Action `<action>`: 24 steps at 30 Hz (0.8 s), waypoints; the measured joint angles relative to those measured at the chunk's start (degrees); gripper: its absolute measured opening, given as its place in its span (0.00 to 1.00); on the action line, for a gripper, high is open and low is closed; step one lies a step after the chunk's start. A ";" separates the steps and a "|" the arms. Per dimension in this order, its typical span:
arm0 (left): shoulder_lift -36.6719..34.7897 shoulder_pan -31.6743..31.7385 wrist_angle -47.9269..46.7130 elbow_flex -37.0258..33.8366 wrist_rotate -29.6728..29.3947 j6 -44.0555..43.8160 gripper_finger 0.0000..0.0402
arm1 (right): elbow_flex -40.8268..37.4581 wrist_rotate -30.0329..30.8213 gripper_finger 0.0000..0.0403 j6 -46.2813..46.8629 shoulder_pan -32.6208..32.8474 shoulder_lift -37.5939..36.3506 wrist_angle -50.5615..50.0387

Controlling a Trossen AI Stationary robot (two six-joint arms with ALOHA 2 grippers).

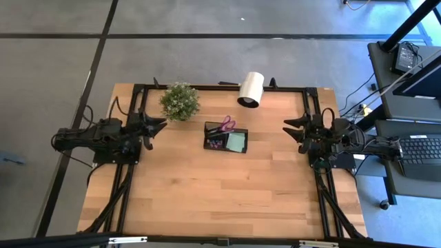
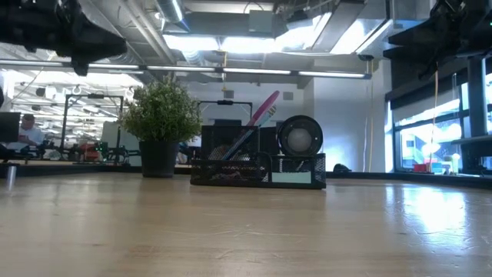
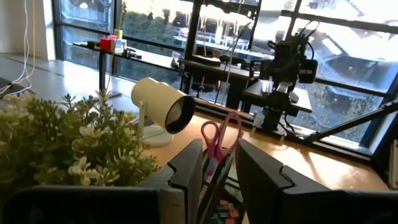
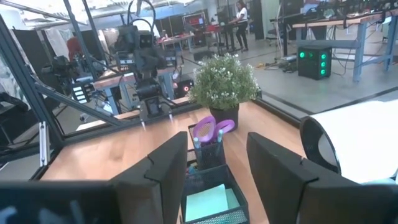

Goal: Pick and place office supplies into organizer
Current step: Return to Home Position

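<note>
The organizer (image 1: 206, 136) stands mid-table, scissors (image 1: 226, 126) upright in one compartment and the pad (image 1: 237, 142) in the other. The left gripper (image 1: 157, 131) and right gripper (image 1: 289, 131) sit well apart at the table's sides, both spread and empty. To home cleanly, I'd settle each arm slowly, the left staying clear of the plant (image 1: 180, 100) just beside it.

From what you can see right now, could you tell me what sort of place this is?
Most likely a robotics lab in an open industrial workspace: the left arm and right arm sit at a wooden table, with exposed ceiling ducts overhead and more workbenches beyond.
</note>
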 joint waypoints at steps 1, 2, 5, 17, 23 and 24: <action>0.00 0.00 0.38 -0.62 -0.09 -0.34 0.23 | 0.00 0.00 0.42 0.00 0.00 -0.02 0.06; 0.00 0.00 0.37 -1.20 -0.29 -0.99 0.23 | 0.00 0.00 0.42 0.00 0.00 0.00 0.05; 0.00 0.00 0.70 -2.91 0.08 -2.91 0.23 | 0.00 0.00 0.42 0.29 0.00 0.00 0.06; -0.04 0.00 11.79 -11.29 1.18 -4.24 0.23 | -1.66 -0.02 0.42 0.45 0.00 -0.02 3.32; -0.04 0.00 11.51 -11.29 1.54 -3.99 0.23 | -9.53 -0.04 0.42 0.49 0.00 0.00 16.41; -0.04 0.00 11.51 -11.29 1.62 -4.01 0.23 | -10.70 -0.02 0.42 0.55 0.00 -0.02 18.33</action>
